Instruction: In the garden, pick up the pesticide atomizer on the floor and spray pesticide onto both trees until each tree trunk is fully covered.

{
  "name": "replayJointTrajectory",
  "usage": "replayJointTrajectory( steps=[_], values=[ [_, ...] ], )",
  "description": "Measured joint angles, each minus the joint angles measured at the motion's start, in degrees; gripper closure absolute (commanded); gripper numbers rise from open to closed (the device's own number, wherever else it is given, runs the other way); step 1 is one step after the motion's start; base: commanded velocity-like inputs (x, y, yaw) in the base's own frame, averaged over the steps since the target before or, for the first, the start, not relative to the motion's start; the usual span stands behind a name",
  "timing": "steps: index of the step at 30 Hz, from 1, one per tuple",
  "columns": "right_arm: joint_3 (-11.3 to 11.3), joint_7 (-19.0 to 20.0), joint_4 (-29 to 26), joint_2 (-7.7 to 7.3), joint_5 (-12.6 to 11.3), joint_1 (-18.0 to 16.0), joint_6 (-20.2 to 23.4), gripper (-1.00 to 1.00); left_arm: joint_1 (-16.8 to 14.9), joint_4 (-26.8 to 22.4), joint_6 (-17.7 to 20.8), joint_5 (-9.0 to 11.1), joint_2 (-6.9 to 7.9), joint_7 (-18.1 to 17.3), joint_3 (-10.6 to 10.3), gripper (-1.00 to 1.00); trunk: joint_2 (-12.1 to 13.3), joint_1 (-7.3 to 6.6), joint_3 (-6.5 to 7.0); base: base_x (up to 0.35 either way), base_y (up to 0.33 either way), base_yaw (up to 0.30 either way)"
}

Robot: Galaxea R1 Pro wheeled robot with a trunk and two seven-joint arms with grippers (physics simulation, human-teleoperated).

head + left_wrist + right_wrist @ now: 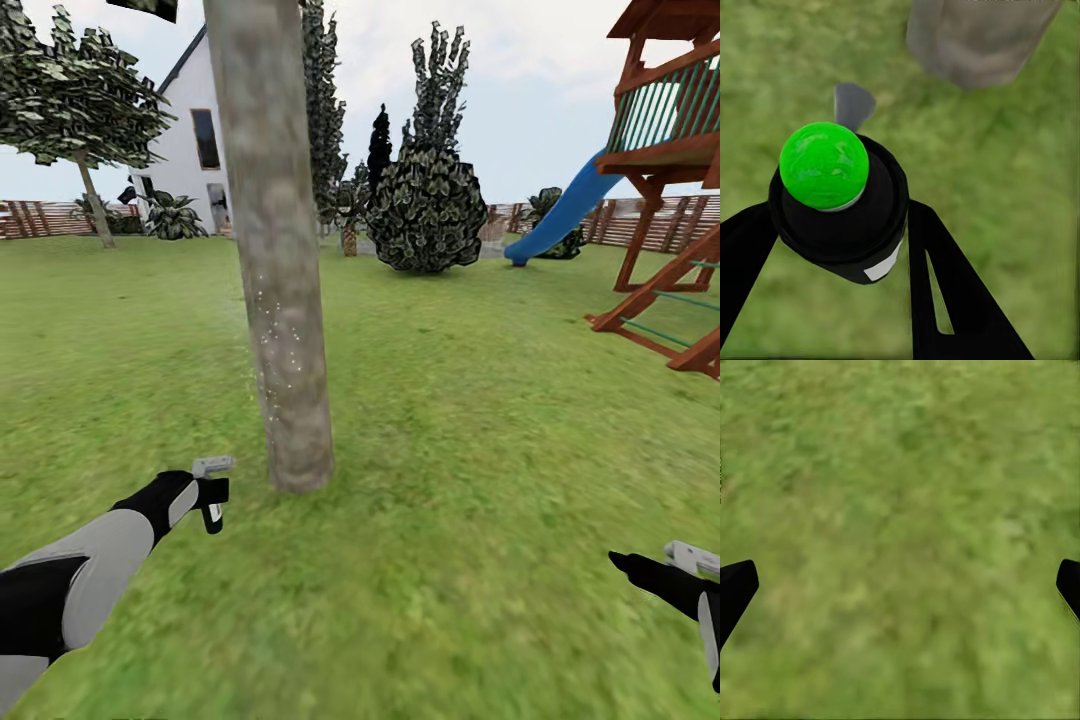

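The left gripper (212,492) grasps the pesticide atomizer (840,202) beside the tree trunk (280,300), which is flecked with white specks (275,330); the right gripper (900,585) hangs released above grass (900,472).

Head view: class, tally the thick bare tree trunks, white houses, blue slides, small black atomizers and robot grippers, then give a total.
thick bare grey-brown tree trunk: 1
white house: 1
blue slide: 1
small black atomizer: 1
robot grippers, left gripper and right gripper: 2
Total: 6
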Motion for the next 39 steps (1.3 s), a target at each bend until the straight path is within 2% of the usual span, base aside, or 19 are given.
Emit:
replayJointTrajectory(
  steps=[5, 9, 16, 28, 39],
  values=[
    [0.0, 0.0, 0.0, 0.00, 0.0, 0.0, 0.0, -1.00, 0.0, 0.0, 0.0, 0.0, -0.09, -0.1, 0.0, 1.00, 0.0, -0.01, 0.00, 0.139, -0.317, 0.207],
    [0.0, 0.0, 0.0, 0.02, 0.0, 0.0, 0.0, -1.00, 0.0, 0.0, 0.0, 0.0, -1.18, -0.1, 0.0, 1.00, 0.0, -0.01, 0.00, 0.144, -0.317, 0.162],
    [0.0, 0.0, 0.0, -0.01, 0.0, 0.0, 0.0, -1.00, 0.0, 0.0, 0.0, 0.0, -1.29, 0.0, 0.0, 1.00, 0.0, 0.00, 0.00, 0.108, -0.318, 0.046],
    [0.0, 0.0, 0.0, 0.02, 0.0, 0.0, 0.0, -1.00, 0.0, 0.0, 0.0, 0.0, -1.93, -0.1, 0.0, 1.00, 0.0, 0.01, 0.00, 0.002, -0.323, 0.240],
    [0.0, 0.0, 0.0, 0.02, 0.0, 0.0, 0.0, -1.00, 0.0, 0.0, 0.0, 0.0, -2.08, -0.1, 0.0, 1.00, 0.0, 0.01, 0.00, 0.000, -0.323, 0.029]
  ],
)
